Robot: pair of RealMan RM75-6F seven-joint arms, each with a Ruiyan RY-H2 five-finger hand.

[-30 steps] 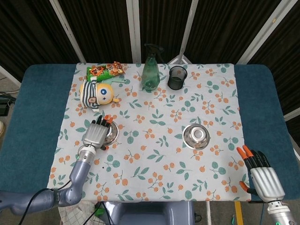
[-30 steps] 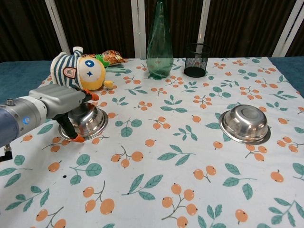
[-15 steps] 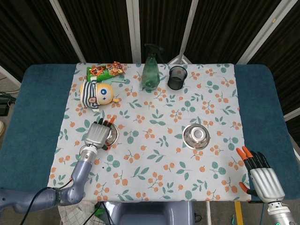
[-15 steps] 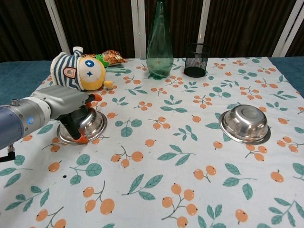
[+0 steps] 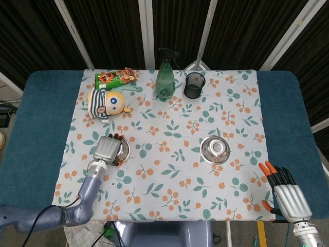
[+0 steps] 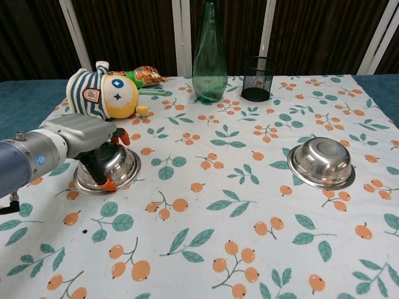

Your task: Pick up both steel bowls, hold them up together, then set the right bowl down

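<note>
**Left hand closes over its bowl**

Since a second ago the left hand (image 6: pixel 93 152) has settled lower, fingers curled over the left steel bowl (image 6: pixel 118 167), hiding much of it. The right steel bowl (image 6: pixel 321 162) sits untouched on the counter (image 6: pixel 206 237). The right hand (image 5: pixel 287 193), fingers spread, hovers at the counter's near corner, absent from the chest view.

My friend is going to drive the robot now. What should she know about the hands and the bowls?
Left hand: fingers wrapped over the left steel bowl, which sits upside down near the plush toy; it has not left the tablecloth.
Right hand: open, holding nothing, at the near right table edge, apart from the right steel bowl.
Right bowl: upside down on the cloth, untouched.
Done: left hand on its bowl.
Left: grasp the right bowl, hold both up together, then set the right one down.
</note>
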